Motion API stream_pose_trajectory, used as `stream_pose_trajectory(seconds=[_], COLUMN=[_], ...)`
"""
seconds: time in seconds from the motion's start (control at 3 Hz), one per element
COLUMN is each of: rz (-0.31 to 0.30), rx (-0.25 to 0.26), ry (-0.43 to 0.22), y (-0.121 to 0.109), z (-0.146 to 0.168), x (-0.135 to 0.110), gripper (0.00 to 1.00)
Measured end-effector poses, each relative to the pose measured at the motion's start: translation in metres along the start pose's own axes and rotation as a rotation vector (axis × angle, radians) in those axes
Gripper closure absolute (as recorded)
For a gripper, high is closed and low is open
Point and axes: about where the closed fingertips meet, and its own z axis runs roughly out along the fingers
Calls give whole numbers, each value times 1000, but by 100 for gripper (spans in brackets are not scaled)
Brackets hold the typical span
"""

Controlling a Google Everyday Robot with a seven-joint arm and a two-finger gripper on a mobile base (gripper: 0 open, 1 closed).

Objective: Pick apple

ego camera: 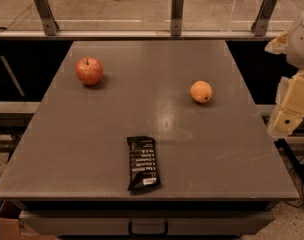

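Apple (89,70) far left, black bar (143,163) print unreadable, gripper (291,115) at right edge, state unclear

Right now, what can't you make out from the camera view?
Camera view only:
gripper, just right of the table: partly cut off by the frame edge.
apple, far left on the table: back and underside hidden by its own body.
black wrapper, near the front edge: print too small to read.

End effector (293,102) at right edge, partly out of frame; snack bar (142,163) print illegible.
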Motion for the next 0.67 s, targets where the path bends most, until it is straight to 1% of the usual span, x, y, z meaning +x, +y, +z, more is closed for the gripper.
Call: stream_pose_trajectory(seconds=[0.33, 0.67], rz=[0, -12], rx=[0, 8], ry=[-1, -25], y=[0, -5], z=[0, 1], x=[0, -8], gripper=[0, 0])
